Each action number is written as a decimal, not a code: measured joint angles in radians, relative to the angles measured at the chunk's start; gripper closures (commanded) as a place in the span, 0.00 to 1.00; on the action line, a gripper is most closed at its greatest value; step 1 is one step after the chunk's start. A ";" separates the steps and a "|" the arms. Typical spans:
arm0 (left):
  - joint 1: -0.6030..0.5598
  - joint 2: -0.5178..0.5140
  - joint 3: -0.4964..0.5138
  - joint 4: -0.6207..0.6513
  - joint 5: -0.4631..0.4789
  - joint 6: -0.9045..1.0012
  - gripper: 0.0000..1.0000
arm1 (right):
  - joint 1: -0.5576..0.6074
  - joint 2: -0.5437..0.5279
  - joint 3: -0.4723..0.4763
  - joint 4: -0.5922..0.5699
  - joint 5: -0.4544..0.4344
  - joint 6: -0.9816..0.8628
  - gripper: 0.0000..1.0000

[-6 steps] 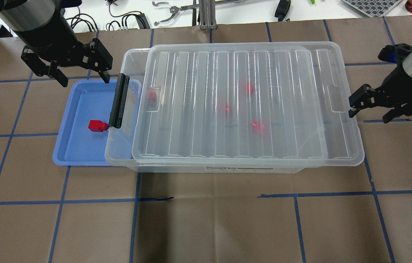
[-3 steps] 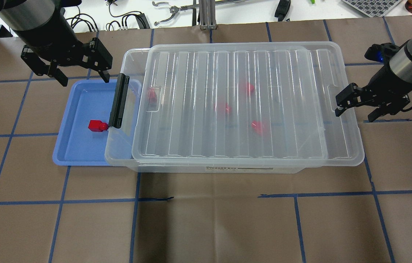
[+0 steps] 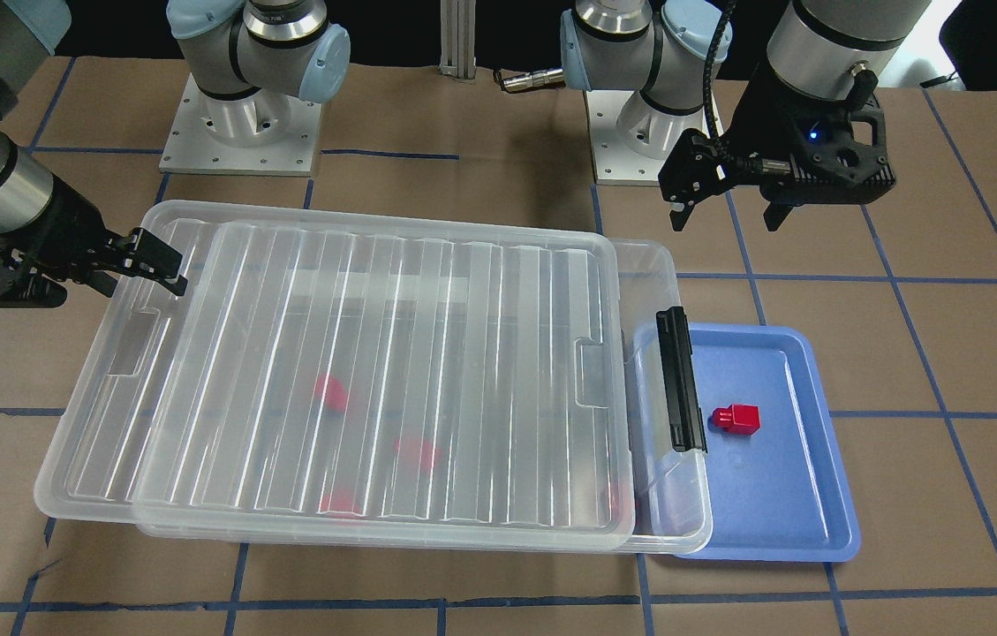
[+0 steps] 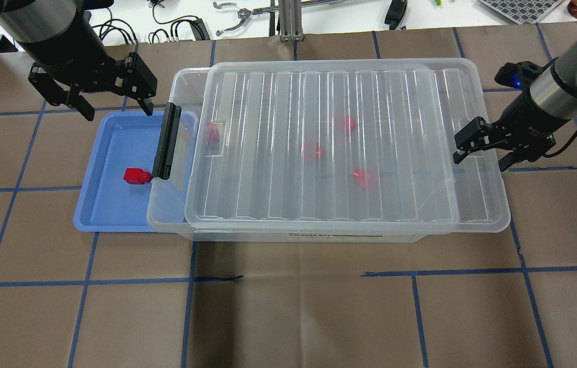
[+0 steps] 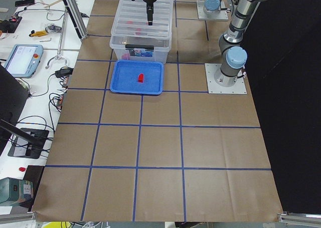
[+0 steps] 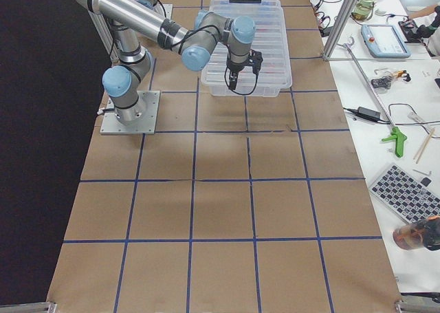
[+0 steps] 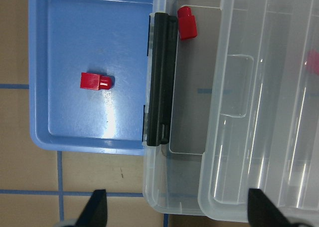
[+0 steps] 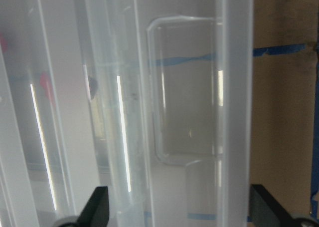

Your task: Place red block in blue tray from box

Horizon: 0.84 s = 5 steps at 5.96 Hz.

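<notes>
A red block (image 4: 136, 176) lies in the blue tray (image 4: 109, 209), close to the box's black latch (image 4: 167, 142); it also shows in the left wrist view (image 7: 96, 81) and the front view (image 3: 735, 419). The clear box (image 4: 492, 204) has its ribbed lid (image 4: 268, 102) on it, with a strip at the latch end uncovered. Several red blocks show blurred through the lid, one (image 7: 187, 22) in the uncovered strip. My left gripper (image 4: 118, 111) is open and empty above the tray's far edge. My right gripper (image 4: 480, 162) is open and empty over the box's right end.
The box's latch end overhangs the tray's right side. Cables and hand tools (image 4: 237, 15) lie on the white bench beyond the table's far edge. Brown table surface with blue tape lines (image 4: 288, 306) lies in front of the box.
My right gripper has moved left, from beside the box to over its right end. My left gripper has stayed almost still. The red block in the tray has not moved.
</notes>
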 measured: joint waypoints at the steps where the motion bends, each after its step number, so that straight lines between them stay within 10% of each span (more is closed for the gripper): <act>1: 0.000 0.001 0.000 0.000 0.001 0.000 0.02 | 0.022 0.000 0.002 0.000 0.008 0.018 0.00; 5: 0.000 0.003 -0.001 0.000 0.000 0.000 0.02 | 0.082 0.000 0.003 0.001 0.044 0.079 0.00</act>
